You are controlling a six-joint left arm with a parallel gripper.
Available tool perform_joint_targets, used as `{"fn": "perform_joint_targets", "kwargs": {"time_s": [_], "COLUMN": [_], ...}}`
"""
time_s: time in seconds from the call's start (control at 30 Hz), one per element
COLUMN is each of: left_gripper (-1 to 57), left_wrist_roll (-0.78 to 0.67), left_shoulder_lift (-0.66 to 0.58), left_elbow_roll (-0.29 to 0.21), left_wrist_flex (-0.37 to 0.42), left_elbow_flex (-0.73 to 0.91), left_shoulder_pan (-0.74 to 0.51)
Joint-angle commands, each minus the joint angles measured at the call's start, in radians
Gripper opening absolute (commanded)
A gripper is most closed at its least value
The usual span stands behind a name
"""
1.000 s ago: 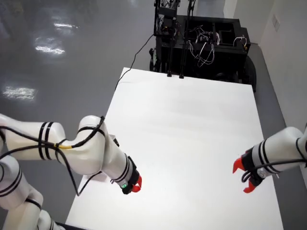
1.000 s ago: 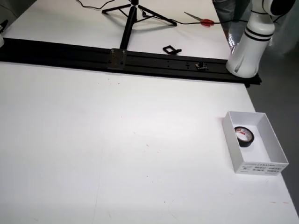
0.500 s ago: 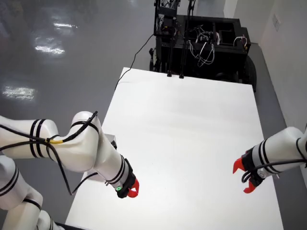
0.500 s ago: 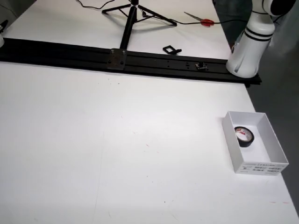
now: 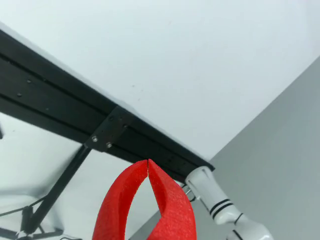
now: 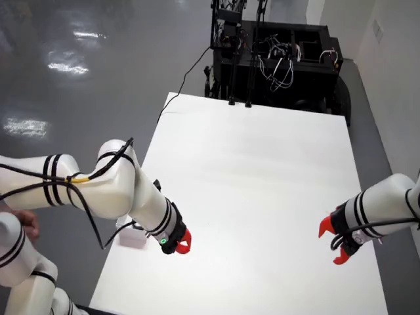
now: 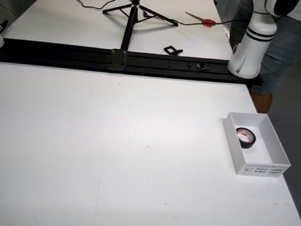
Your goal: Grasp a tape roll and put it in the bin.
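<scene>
The black tape roll with a red core already lies inside the small white cardboard bin, so the task looks done. The red two-fingered gripper has its tips pressed together, holding nothing. Best to keep it raised clear of the white table and avoid nudging the bin.

One tape roll, one white bin, two robot arms and one tripod.
</scene>
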Motion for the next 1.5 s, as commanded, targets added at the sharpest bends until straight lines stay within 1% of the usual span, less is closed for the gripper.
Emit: {"fn": "perform_joint_targets", "kwargs": {"time_s": [0.03, 0.1, 0.2, 0.33, 0.53, 0.67, 0.8, 1.0, 1.23, 1.37, 1.5], "left_gripper": [-0.3, -0.3, -0.3, -0.3, -0.3, -0.3, -0.3, -0.3, -0.3, -0.3, -0.3], "left_wrist_roll": [0.229, 0.264, 0.266, 0.244, 0.166, 0.137, 0.137, 0.149, 0.223, 0.233, 0.232], "left_shoulder_lift": [-0.005, -0.005, -0.005, -0.002, 0.001, 0.001, 0.000, 0.001, -0.002, -0.002, 0.000], "left_elbow_roll": [0.003, 0.003, 0.003, 0.001, -0.002, -0.004, -0.004, -0.002, 0.001, 0.001, 0.001], "left_wrist_flex": [-0.079, -0.079, -0.079, -0.079, -0.079, -0.079, -0.079, -0.079, -0.079, -0.079, -0.079], "left_elbow_flex": [0.000, 0.000, 0.000, 0.000, 0.000, 0.000, 0.000, -0.001, -0.001, -0.001, -0.001], "left_shoulder_pan": [0.264, 0.271, 0.248, 0.167, 0.034, -0.012, 0.009, 0.117, 0.216, 0.216, 0.170]}}
